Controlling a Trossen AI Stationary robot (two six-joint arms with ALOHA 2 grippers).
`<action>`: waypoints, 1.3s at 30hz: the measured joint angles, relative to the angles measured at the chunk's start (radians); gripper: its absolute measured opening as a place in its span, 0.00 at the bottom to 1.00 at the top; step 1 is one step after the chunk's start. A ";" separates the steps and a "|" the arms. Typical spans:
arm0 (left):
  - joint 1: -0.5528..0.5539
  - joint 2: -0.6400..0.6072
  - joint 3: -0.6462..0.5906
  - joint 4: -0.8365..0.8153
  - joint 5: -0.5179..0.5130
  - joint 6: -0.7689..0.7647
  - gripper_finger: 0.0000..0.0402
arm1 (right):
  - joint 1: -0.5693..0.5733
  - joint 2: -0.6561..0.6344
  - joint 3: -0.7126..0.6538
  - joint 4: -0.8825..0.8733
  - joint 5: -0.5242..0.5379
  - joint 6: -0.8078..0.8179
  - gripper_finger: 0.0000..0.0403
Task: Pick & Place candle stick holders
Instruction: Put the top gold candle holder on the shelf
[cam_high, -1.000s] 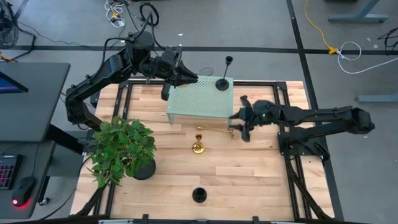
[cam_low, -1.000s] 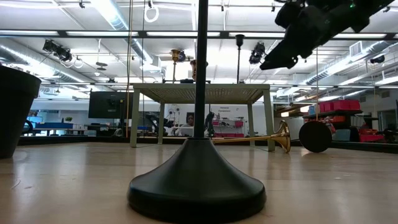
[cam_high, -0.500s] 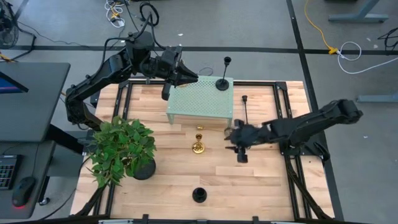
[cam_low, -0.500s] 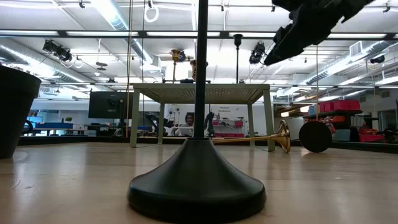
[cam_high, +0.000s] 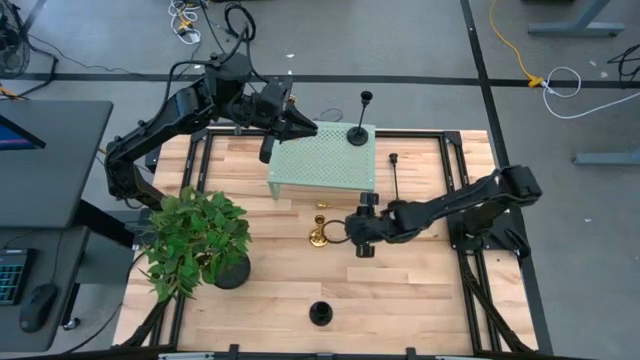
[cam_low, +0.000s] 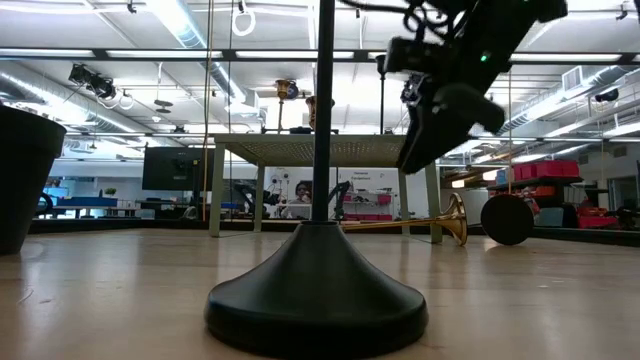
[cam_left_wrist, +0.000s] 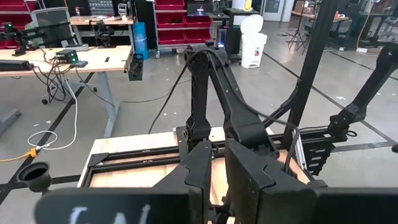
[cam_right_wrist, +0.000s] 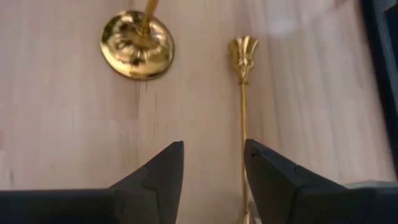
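My right gripper (cam_high: 360, 230) hangs open above the table, pointing slantwise down. Below it a gold candle stick holder (cam_right_wrist: 243, 99) lies on its side on the wood. Its stem runs just past one finger, untouched. A second gold holder (cam_high: 319, 234) stands upright on its round base (cam_right_wrist: 137, 45) beside it. One black holder (cam_high: 357, 133) stands on the pale green stand (cam_high: 322, 162), another (cam_high: 394, 176) lies on the table at the right, and a third (cam_high: 320, 313) stands near the front edge. My left gripper (cam_high: 288, 113) waits above the stand's far left corner, fingers nearly together, nothing between them.
A leafy potted plant (cam_high: 196, 243) stands at the table's left front. The stand takes up the far middle of the table. In the low view the front black holder's base (cam_low: 315, 300) fills the foreground. Bare wood lies at the front right (cam_high: 410, 290).
My right gripper has swung from beside the stand's right end toward the table's left and near edge. It has sunk and tipped further downward, and now hangs over the lying gold holder. The holders have not moved.
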 joint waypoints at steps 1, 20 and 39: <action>0.000 0.000 0.000 0.000 0.000 0.000 0.13 | -0.009 0.013 0.000 0.004 -0.005 0.005 0.42; 0.000 0.000 0.000 0.001 0.000 0.001 0.13 | -0.099 0.167 0.000 0.090 0.044 -0.055 0.42; 0.000 0.000 0.000 0.000 0.000 0.009 0.13 | -0.122 0.241 0.000 0.121 0.044 -0.046 0.33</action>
